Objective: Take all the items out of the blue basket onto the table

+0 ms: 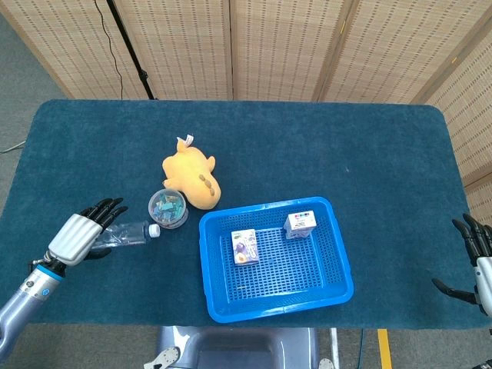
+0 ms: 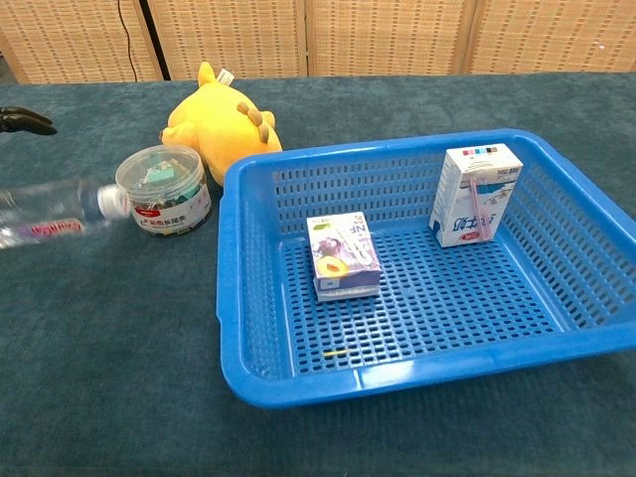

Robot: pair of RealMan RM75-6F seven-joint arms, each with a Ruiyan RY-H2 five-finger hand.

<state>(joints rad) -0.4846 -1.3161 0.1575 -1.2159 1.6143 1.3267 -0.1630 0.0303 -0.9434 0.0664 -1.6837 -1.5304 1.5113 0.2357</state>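
Already out: a clear water bottle (image 1: 129,233) is still in the air above the table (image 1: 346,154) left of the blue basket (image 1: 338,286); a round tub of clips (image 1: 167,207) and a yellow plush toy (image 1: 192,177) are seen on the cloth just beside the basket's left rear corner
Left in the basket: two cartons, judged to be what is yet to be lifted out; a purple carton (image 2: 343,256) lies flat near the middle; a white carton (image 2: 475,195) stands upright at the back right
Left hand: the left hand (image 1: 78,235) is over the bottle's base end; fingers spread; the bottle is no longer gripped
Right hand: the right hand (image 1: 475,265) hangs off the table's right edge, well apart from the basket; fingers apart, nothing held
Writing: print is seen on both cartons and the bottle's band, too small to be read; a fruit picture is made out on the purple carton
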